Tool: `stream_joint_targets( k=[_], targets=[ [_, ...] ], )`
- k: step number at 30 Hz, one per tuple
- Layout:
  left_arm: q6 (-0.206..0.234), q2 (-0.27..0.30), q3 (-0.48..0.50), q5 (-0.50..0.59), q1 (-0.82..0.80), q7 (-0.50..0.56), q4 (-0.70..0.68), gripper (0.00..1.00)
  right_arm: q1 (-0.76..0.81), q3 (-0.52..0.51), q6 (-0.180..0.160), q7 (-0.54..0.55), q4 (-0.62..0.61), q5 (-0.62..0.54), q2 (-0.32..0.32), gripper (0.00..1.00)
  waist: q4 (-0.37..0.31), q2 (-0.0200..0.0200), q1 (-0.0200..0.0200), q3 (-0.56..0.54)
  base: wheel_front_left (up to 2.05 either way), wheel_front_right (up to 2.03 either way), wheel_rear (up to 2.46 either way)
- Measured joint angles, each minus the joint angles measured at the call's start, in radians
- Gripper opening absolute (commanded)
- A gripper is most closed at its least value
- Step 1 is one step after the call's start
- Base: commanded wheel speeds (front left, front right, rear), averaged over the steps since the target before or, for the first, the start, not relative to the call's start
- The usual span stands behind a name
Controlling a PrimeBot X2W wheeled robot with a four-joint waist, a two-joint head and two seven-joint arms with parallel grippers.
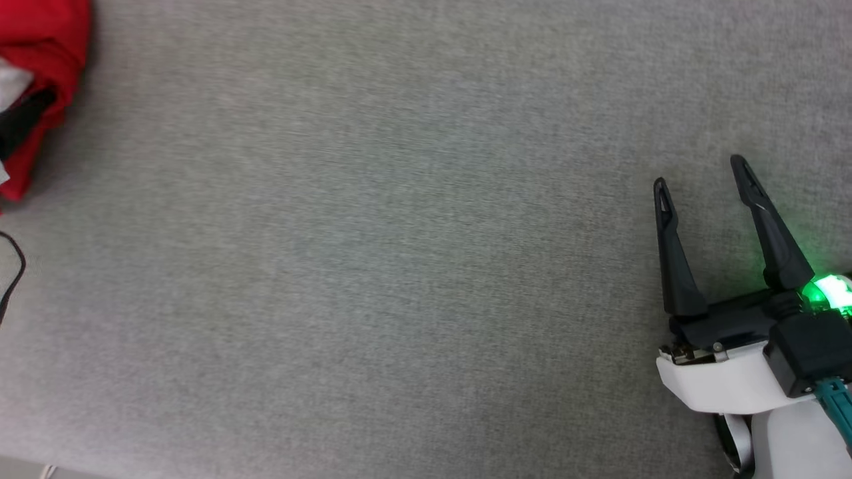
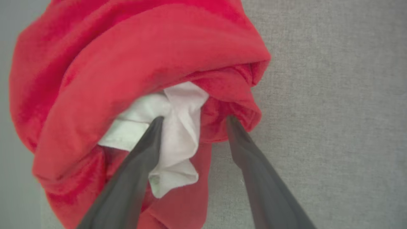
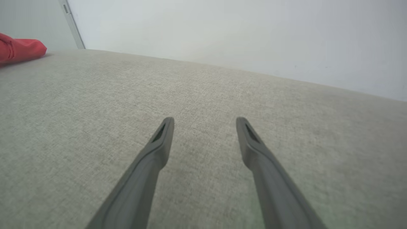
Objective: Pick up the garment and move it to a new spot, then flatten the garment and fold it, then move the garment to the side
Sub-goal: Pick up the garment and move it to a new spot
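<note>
Red bunched garment (image 2: 133, 63), grey woven surface (image 1: 399, 266), left claw (image 2: 194, 118) and right claw (image 1: 699, 170) spread wide, empty

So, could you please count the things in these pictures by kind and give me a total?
garment, red with white: 1
grippers, the left gripper and the right gripper, both open: 2
black cable: 1
grey fabric surface: 1
Total: 5
</note>
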Motion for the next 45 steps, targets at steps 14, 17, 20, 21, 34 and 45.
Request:
stream_joint_targets(
  k=[14,17,20,21,34,45],
  targets=[
    [0.002,-0.015,-0.109,-0.131,-0.049,-0.098,0.064,0.0,-0.019,0.01,0.0,-0.003,0.042,-0.001,0.01,1.0,-0.032,0.0,-0.0001,-0.015,0.0,0.0,0.0],
    [0.002,-0.01,-0.114,-0.159,-0.052,-0.158,0.037,0.0,-0.016,0.014,-0.001,0.002,0.073,0.001,0.007,1.0,-0.028,0.0,-0.0001,-0.056,0.0,0.0,0.0],
    [0.002,-0.003,-0.122,-0.182,-0.051,-0.214,0.004,0.0,-0.008,0.021,-0.001,0.005,0.102,0.01,0.006,1.0,-0.027,0.0,-0.0001,-0.106,0.0,0.0,0.0],
    [0.002,0.001,-0.129,-0.183,-0.048,-0.235,-0.013,0.0,-0.004,0.023,-0.001,0.005,0.11,0.015,0.006,1.0,-0.028,0.0,-0.0001,-0.125,0.0,0.0,0.0],
    [0.002,-0.047,-0.235,-0.216,0.098,-0.444,-0.279,0.0,0.052,0.058,-0.001,0.005,0.185,0.117,0.005,1.0,-0.052,0.0,-0.0002,-0.394,0.0,0.0,0.0],
    [0.062,-0.284,-0.356,-0.119,0.184,-0.564,-0.385,0.0,0.085,0.059,-0.001,0.005,0.186,0.144,0.005,1.0,-0.16,0.0,-0.0003,-0.527,0.0,0.0,0.0]
  ],
)
